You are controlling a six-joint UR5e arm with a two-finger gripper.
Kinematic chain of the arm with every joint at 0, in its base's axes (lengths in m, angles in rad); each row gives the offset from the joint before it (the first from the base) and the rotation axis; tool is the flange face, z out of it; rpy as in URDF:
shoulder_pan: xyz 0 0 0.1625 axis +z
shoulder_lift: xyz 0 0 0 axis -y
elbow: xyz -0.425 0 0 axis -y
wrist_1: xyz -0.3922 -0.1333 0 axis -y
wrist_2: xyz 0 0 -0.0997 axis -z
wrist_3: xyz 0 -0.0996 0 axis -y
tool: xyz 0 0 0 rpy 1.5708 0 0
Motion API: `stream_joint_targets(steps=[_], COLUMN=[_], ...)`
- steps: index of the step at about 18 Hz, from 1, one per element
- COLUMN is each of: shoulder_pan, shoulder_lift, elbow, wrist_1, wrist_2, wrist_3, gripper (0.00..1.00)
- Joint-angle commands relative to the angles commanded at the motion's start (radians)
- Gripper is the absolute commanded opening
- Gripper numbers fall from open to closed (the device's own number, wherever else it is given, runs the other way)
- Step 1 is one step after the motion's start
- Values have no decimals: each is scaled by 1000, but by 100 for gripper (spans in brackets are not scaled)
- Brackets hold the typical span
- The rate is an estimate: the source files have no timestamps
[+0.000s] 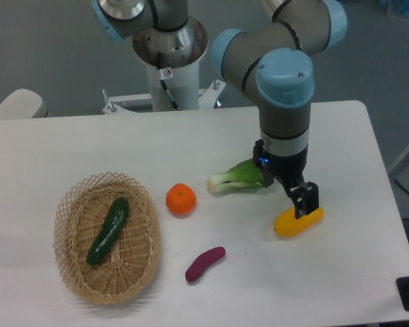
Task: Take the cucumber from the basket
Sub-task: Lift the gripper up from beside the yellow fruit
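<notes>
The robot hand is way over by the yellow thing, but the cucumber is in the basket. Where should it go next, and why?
Probably swing across toward the basket. The gripper hangs high by the yellow vegetable, far from the cucumber, which lies alone in the basket, untouched.

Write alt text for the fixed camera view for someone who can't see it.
A dark green curved cucumber lies inside an oval tan wicker basket on a white table, while the robot's two-finger gripper hangs far off, high above a yellow oblong vegetable.
</notes>
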Motion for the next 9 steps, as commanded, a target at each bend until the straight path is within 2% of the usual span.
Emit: stream_joint_targets(steps=[3,9], shoulder_pan=[-5,-47], shoulder_lift=[0,9], elbow=[-5,-60], wrist_1=[2,11], wrist_2=[8,2], wrist_3=[-2,-55], gripper=[100,100])
